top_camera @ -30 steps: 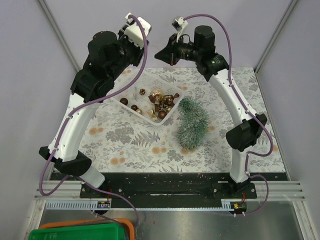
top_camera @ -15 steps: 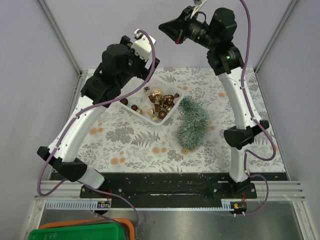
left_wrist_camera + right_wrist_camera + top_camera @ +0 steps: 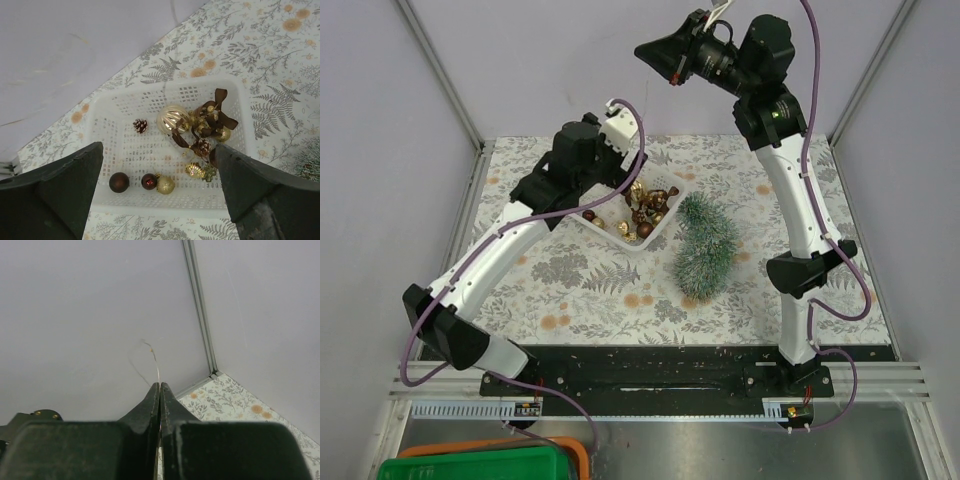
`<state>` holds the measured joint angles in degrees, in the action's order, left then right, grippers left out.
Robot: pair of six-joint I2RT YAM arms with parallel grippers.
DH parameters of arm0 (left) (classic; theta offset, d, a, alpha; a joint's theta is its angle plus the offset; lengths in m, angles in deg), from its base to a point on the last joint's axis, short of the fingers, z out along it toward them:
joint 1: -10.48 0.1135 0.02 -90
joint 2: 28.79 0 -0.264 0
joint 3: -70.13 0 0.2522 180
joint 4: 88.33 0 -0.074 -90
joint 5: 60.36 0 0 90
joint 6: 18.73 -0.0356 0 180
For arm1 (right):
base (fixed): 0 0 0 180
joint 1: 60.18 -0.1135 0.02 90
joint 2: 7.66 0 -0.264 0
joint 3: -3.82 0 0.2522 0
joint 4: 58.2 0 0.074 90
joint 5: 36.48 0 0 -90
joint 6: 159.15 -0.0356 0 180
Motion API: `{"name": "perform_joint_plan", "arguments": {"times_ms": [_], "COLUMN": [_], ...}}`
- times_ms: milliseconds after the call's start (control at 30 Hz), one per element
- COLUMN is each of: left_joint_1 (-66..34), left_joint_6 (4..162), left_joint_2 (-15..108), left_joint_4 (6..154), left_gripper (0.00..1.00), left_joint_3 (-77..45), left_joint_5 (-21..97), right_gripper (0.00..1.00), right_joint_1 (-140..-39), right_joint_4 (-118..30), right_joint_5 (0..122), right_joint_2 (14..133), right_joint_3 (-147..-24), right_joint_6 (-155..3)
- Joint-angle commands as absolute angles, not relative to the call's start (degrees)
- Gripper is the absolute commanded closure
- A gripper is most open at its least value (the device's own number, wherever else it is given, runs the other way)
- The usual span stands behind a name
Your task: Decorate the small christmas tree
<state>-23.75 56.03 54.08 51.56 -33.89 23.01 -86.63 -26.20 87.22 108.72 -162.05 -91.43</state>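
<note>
**Tree still bare, pick not yet made**

Progress: the small christmas tree lies on its side on the surface, just right of the white basket. We see no ornament on it. All visible decorations are in the basket: gold bauble, brown bow, pine cone, plus small brown and gold balls along the near wall. Our judgement: task at its start. Tree needs standing up and every ornament is left to place.

Left end effector: jaws spread fully wide, nothing between them, hanging above the basket's middle and clear of the contents.

Right end effector: jaws closed tight, held high over the far edge, well apart from tree and basket. A thin thread comes out of the seam at the tips, so it appears pinched. What hangs on it, if anything, we cannot tell.

Changes vs. one sec. earlier:
- Left arm has come down from higher up to directly over the basket, and its jaws have gone from nearly closed to wide.
- Right arm has risen from just beyond the basket to its high position.
- Tree and basket unmoved.
</note>
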Motion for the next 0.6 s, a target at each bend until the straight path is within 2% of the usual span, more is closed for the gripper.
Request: {"name": "perform_joint_plan", "arguments": {"times_ms": [0,100,233,300,400,433,500,567], "left_joint_1": [-23.3,-22.7,-20.9,-20.0,-18.4,-17.7,-17.0,-16.8], "left_joint_6": [57.8,57.7,58.8,59.1,60.1,60.4,59.9,58.1], "left_joint_2": [56.6,59.4,62.8,64.4,65.7,65.6,64.8,63.1], "left_joint_4": [60.9,65.2,66.0,65.9,66.0,66.0,65.5,64.9], "left_gripper": [0.01,0.01,0.01,0.11,0.4,0.6,0.87,0.93], "left_joint_3": [-32.7,-32.7,-35.3,-36.8,-37.8,-37.9,-37.4,-36.6], "left_joint_5": [26.9,23.9,27.3,28.9,31.5,32.4,32.6,31.5], "right_gripper": [1.0,1.0,1.0,1.0,1.0,1.0,1.0,1.0], "right_joint_1": [-87.2,-87.4,-87.4,-87.4,-87.4,-87.4,-87.4,-87.4], "right_joint_4": [-29.6,-30.3,-31.3,-31.3,-31.6,-31.7,-31.5,-31.5], "right_joint_5": [89.5,89.7,90.0,90.0,89.6,89.6,88.9,88.2], "right_joint_2": [107.7,106.5,104.9,104.2,103.3,103.0,102.3,101.8], "right_joint_3": [-161.5,-159.7,-157.5,-156.8,-156.0,-155.8,-155.3,-155.2], "right_joint_6": [-93.4,-93.6,-93.8,-93.7,-93.5,-93.3,-92.9,-92.3]}}
